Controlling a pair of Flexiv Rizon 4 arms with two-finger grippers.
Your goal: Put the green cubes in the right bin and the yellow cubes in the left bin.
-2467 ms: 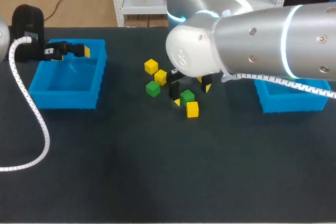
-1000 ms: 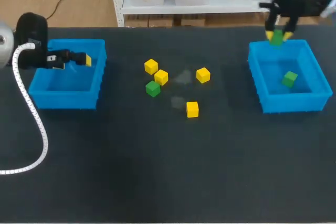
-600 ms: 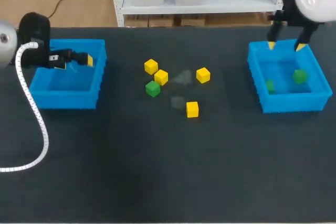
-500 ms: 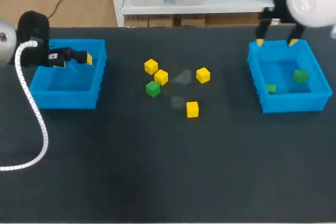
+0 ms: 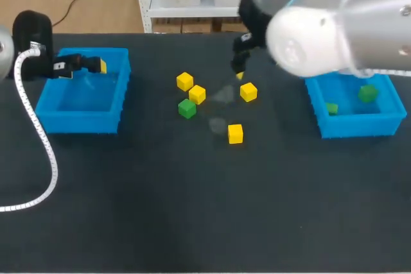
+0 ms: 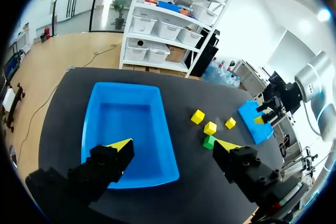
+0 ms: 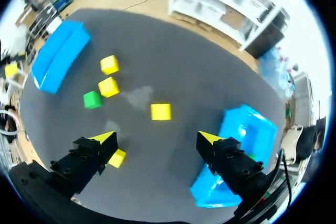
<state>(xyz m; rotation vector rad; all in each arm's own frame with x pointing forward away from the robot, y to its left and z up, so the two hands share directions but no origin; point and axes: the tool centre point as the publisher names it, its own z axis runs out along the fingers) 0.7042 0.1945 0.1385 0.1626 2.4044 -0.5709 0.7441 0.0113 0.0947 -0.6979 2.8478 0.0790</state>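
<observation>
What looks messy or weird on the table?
Nothing is broken or spilled. Two faint pale smudges mark the dark table in the middle. A green cube sits close beside a yellow cube, not yet in the right bin.

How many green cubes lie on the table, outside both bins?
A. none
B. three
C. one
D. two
C: a single green cube lies on the table, next to a yellow cube; the other two green cubes are inside the right bin.
</observation>
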